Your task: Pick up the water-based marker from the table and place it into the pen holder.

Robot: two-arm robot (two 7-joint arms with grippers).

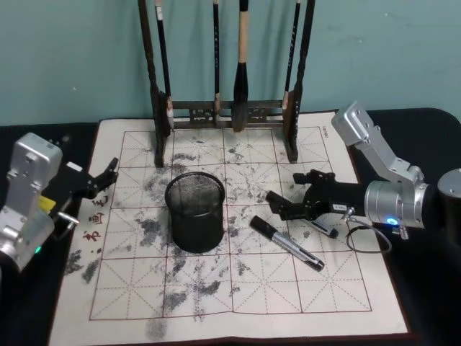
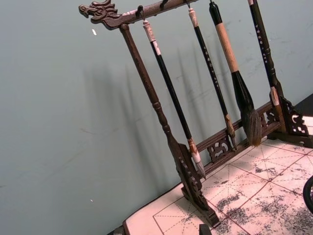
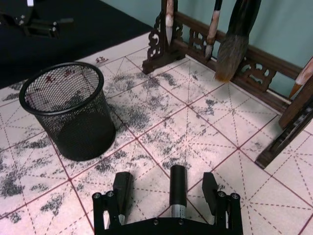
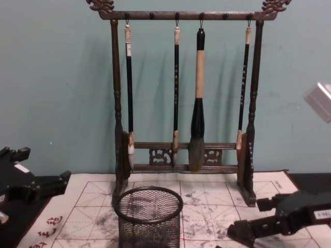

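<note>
Teal wall at the back, black table (image 1: pixel 432 303) underneath, and spread over it a pale gridded mat (image 1: pixel 238 303) blotched with ink. At the mat's far edge, upright, a dark wooden brush rack (image 4: pixel 118 103) with four brushes (image 4: pixel 199 77) hanging from its top bar. Nearer, a little left of the mat's middle, standing mouth-up: the black mesh pen holder (image 1: pixel 194 216). Flat on the mat to the right of the holder, near it but not touching: the marker (image 1: pixel 287 244), black cap toward the holder, grey barrel slanting away to the right and toward the robot. Just beyond the cap end in the head view, the right gripper (image 1: pixel 278 205), pointed at the holder, fingers (image 3: pixel 122 188) spread wide. Through the right wrist view, the cap lying in the middle of that gap, touching neither finger; not pinched. Height of the fingers above the mat: cannot tell. At the mat's left edge, partly over the bare table, the left gripper (image 1: pixel 105 179), fingers apart, well away from holder and marker alike.
</note>
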